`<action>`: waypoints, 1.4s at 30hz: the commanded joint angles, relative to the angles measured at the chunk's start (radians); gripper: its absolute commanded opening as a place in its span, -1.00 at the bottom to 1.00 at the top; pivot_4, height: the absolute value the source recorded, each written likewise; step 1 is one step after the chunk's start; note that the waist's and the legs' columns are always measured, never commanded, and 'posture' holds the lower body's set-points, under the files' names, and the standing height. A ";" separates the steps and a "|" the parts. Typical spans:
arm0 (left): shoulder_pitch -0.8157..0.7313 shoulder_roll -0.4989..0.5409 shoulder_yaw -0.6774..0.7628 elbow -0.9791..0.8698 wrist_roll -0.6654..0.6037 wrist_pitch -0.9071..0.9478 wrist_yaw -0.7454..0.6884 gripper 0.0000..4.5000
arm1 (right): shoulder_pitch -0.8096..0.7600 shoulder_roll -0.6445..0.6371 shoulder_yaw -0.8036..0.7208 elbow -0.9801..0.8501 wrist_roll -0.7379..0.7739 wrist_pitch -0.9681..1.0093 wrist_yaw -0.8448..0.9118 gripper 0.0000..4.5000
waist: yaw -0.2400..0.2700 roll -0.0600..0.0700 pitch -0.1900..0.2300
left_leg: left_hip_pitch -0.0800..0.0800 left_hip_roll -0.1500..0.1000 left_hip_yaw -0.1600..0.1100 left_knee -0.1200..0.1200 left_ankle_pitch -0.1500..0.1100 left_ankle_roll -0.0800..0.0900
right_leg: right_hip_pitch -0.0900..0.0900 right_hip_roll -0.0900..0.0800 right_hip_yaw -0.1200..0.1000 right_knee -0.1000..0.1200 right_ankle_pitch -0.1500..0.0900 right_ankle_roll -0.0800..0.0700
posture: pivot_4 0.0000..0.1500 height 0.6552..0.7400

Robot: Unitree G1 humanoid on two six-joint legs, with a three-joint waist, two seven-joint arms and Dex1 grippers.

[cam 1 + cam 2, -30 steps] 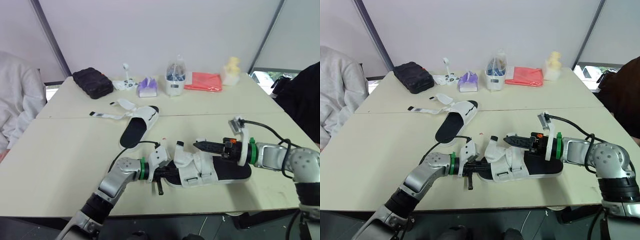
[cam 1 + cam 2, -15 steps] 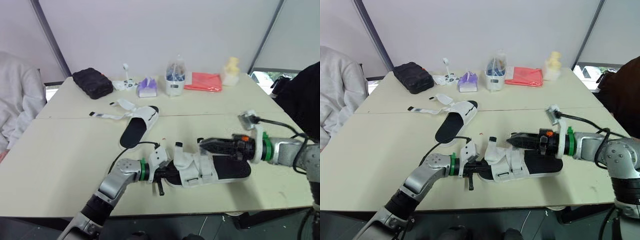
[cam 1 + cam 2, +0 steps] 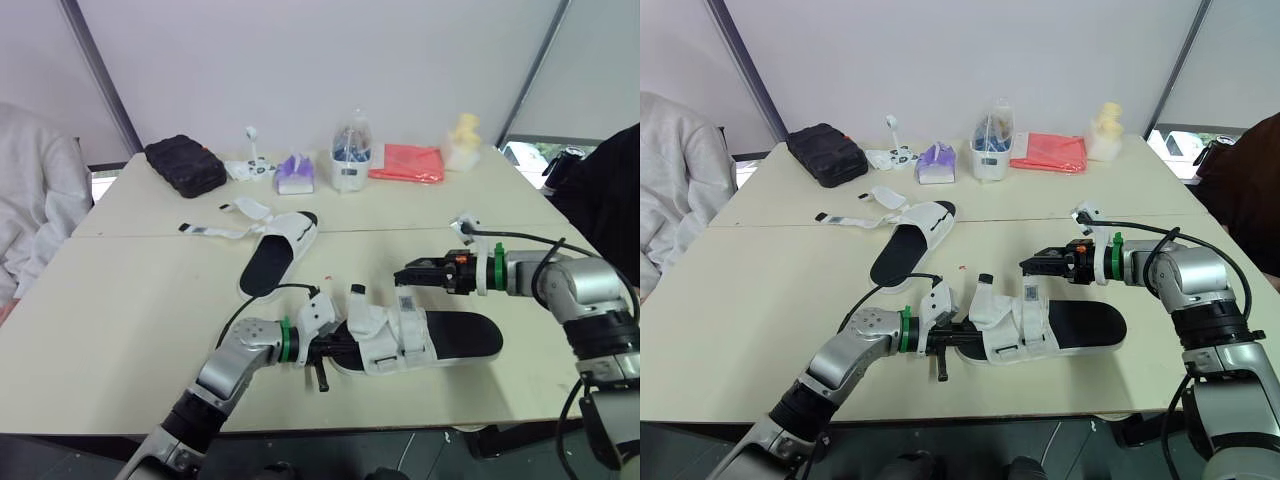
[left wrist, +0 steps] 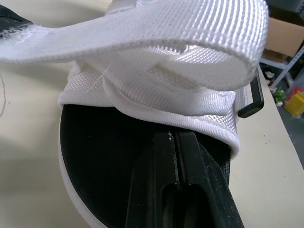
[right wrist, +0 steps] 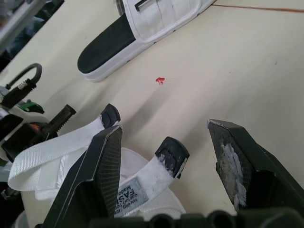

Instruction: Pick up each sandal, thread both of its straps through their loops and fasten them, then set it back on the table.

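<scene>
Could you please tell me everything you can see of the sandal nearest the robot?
The near sandal has a black footbed, a white sole edge and white woven straps. It lies flat on the table, toe to the robot's left. Both strap ends, black-tipped, stick up loose; one bears a small label. The left pincer rests shut on the footbed at the toe. The open right pincer hovers over the strap ends, apart from them.

text log | woven tag (image 5: 127,194) on sandal strap (image 5: 159,172) | lettering too blurred to read | nothing else legible
</scene>
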 commanded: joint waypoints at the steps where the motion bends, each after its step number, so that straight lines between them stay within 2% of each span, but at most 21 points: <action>1: 0.027 0.013 -0.015 0.032 0.027 0.034 0.020 -1.00 | -0.027 0.005 0.013 -0.005 -0.035 -0.004 0.047 0.13 | 0.001 0.000 0.000 | 0.000 0.000 0.000 0.000 0.000 0.000 | 0.000 0.000 0.000 0.000 0.000 0.000 | 1.00 1.00; 2: 0.028 0.013 -0.015 0.030 0.027 0.035 0.022 -1.00 | -0.028 0.009 0.015 -0.003 -0.044 -0.007 0.051 0.01 | 0.001 0.000 0.000 | 0.000 0.000 0.000 0.000 0.000 0.000 | 0.000 0.000 0.000 0.000 0.000 0.000 | 1.00 1.00; 4: 0.029 0.014 -0.014 0.028 0.026 0.036 0.025 -1.00 | -0.029 0.018 0.007 -0.004 -0.052 -0.005 0.059 -0.39 | 0.001 0.000 0.000 | 0.000 0.000 0.000 0.000 0.000 0.000 | 0.000 0.000 0.000 0.000 0.000 0.000 | 1.00 1.00; 5: 0.030 0.014 -0.014 0.027 0.026 0.036 0.026 -1.00 | -0.027 0.020 0.003 -0.009 -0.054 -0.005 0.066 -0.67 | 0.001 0.000 0.000 | 0.000 0.000 0.000 0.000 0.000 0.000 | 0.000 0.000 0.000 0.000 0.000 0.000 | 1.00 1.00; 7: 0.030 0.014 -0.013 0.027 0.026 0.036 0.027 -1.00 | -0.025 0.024 -0.007 -0.019 -0.057 0.000 0.068 -0.99 | 0.001 0.000 0.000 | 0.000 0.000 0.000 0.000 0.000 0.000 | 0.000 0.000 0.000 0.000 0.000 0.000 | 1.00 1.00; 17: 0.025 0.020 -0.020 0.033 0.033 0.021 0.016 -1.00 | 0.001 0.040 -0.180 -0.096 0.092 0.114 0.108 -0.99 | 0.003 0.000 0.000 | 0.000 0.000 0.000 0.000 0.000 0.000 | 0.000 0.000 0.000 0.000 0.000 0.000 | 1.00 1.00; 25: 0.024 0.019 -0.021 0.035 0.032 0.022 0.014 -1.00 | 0.009 0.079 -0.247 -0.109 0.120 0.124 0.067 -0.99 | 0.003 0.000 0.000 | 0.000 0.000 0.000 0.000 0.000 0.000 | 0.000 0.000 0.000 0.000 0.000 0.000 | 1.00 1.00; 31: 0.024 0.017 -0.021 0.036 0.031 0.023 0.016 -1.00 | 0.016 0.086 -0.186 -0.084 0.051 0.087 0.052 -0.99 | 0.003 0.000 0.000 | 0.000 0.000 0.000 0.000 0.000 0.000 | 0.000 0.000 0.000 0.000 0.000 0.000 | 1.00 1.00; 38: 0.023 0.011 -0.016 0.040 0.030 0.027 0.026 -1.00 | -0.014 0.121 -0.039 0.063 -0.141 -0.011 0.001 -0.99 | 0.000 0.000 0.000 | 0.000 0.000 0.000 0.000 0.000 0.000 | 0.000 0.000 0.000 0.001 0.000 0.000 | 1.00 1.00; 42: 0.027 0.011 -0.012 0.036 0.032 0.028 0.033 -1.00 | -0.023 0.132 -0.001 0.107 -0.193 -0.012 -0.010 -0.99 | -0.005 0.000 0.000 | 0.000 0.000 0.000 0.001 0.000 -0.001 | 0.000 0.000 0.000 0.001 0.000 0.000 | 1.00 1.00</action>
